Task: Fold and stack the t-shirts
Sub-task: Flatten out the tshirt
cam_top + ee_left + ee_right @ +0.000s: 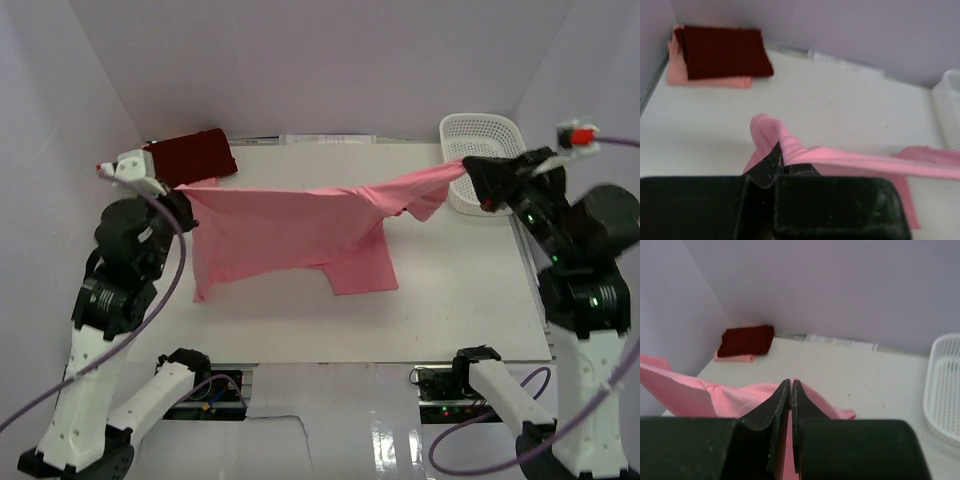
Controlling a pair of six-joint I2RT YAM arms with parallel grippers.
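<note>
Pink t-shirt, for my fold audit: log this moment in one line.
left gripper: shut on pink t-shirt; right gripper: same; state: stretched between them; maroon t-shirt: folded

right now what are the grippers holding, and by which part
Both hold the salmon-pink cloth t-shirt: left gripper pinches its left end, right gripper its right end, stretched between them.

- Top external: we look down from above and behind the arm bases, across the whole table (470, 320) to the back wall.
- Left wrist: low, close, facing the far wall.
- Right wrist: low, close, facing the far-left corner.
- All three views share the salmon-pink t-shirt (290, 230), the maroon t-shirt (195, 155) and the basket (482, 120).
</note>
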